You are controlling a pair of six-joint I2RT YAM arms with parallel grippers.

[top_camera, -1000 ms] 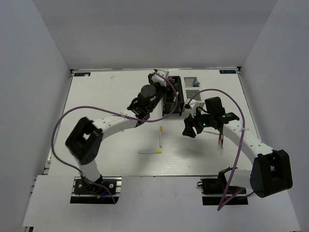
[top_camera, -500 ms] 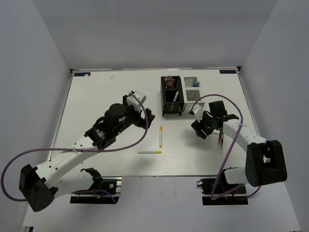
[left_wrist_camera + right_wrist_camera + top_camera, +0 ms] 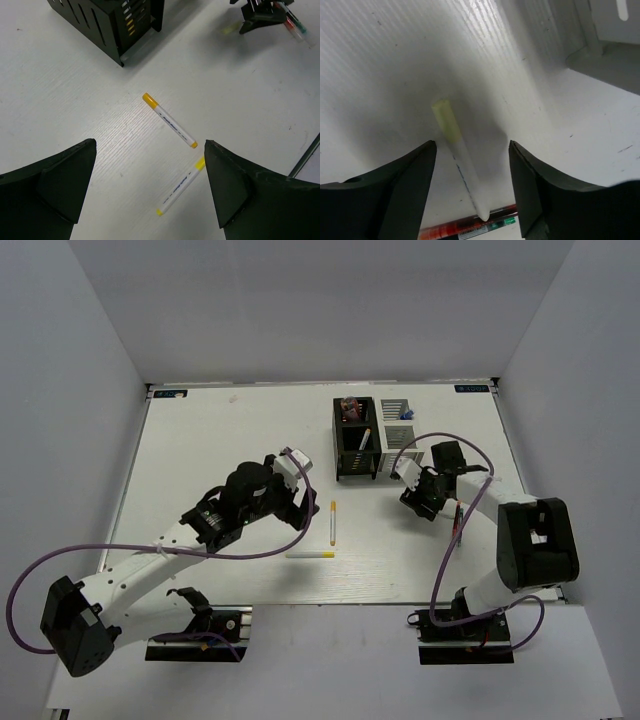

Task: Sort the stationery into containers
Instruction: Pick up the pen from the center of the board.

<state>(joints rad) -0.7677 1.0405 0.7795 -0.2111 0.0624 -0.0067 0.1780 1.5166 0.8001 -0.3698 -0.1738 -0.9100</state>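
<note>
The tabletop [image 3: 200, 440] carries a black box [image 3: 357, 473] and a pale box [image 3: 393, 408] side by side at the far edge, probably so either arm can reach them; the left gripper [image 3: 150, 144] hangs wide open and empty above one yellow-tipped pen [image 3: 170, 121] and a second pen [image 3: 180, 185], seemingly lining up a pick; the right gripper [image 3: 471, 147] sits low, jaws apart astride a third pen [image 3: 465, 170], not closed on it, with a red pen and a green pen [image 3: 470, 230] at that pen's near tip; only the right wrist view shows this straddle, and only the overhead view shows items already in the boxes.
</note>
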